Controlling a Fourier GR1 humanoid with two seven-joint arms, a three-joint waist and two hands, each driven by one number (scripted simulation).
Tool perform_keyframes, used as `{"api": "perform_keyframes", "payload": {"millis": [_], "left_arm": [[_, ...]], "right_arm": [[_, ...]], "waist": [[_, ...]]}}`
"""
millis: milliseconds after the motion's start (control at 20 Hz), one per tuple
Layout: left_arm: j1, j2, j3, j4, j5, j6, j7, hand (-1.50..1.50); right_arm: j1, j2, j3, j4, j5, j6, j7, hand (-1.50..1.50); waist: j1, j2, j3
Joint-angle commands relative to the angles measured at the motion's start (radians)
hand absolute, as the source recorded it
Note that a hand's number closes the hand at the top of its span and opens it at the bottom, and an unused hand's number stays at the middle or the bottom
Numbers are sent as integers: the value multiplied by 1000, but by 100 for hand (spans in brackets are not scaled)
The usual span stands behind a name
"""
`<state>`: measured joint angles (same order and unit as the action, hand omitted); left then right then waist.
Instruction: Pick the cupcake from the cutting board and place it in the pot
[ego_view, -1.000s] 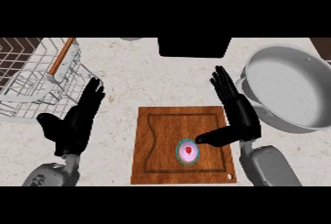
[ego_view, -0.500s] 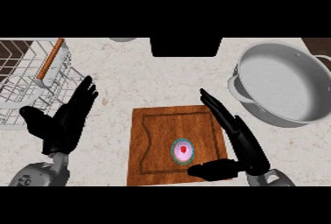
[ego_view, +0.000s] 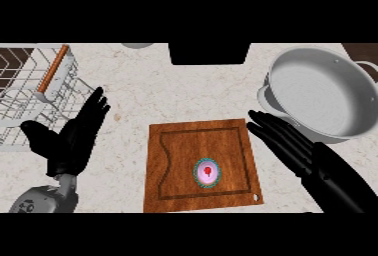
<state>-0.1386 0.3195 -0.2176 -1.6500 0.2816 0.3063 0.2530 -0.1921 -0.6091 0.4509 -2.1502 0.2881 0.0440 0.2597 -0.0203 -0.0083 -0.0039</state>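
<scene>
Since half a second ago, the right hand has drawn off the cutting board to its three-o'clock edge, fingers straight and released, holding nothing. At its eight o'clock the cupcake sits on the board. The pot lies at the hand's one o'clock. The left hand rests open beside the wire rack.

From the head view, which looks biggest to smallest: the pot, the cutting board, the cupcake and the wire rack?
1. Pot and cutting board: too alike to rank.
2. Wire rack: cut off by the view's left edge, so its full size is unsure.
3. Cupcake: clearly smallest.
</scene>
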Motion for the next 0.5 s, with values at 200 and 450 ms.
{"api": "perform_keyframes", "payload": {"millis": [200, 450], "left_arm": [[-19, -1, 10, -7, -12, -16, 16, 0], [-37, -23, 11, -21, -23, -8, 51, 0]], "right_arm": [[-178, -57, 22, -166, -111, 278, 504, -150], [-264, 48, 87, -112, -161, 334, 736, -150]], "waist": [[23, 5, 1], [23, 7, 2]]}}
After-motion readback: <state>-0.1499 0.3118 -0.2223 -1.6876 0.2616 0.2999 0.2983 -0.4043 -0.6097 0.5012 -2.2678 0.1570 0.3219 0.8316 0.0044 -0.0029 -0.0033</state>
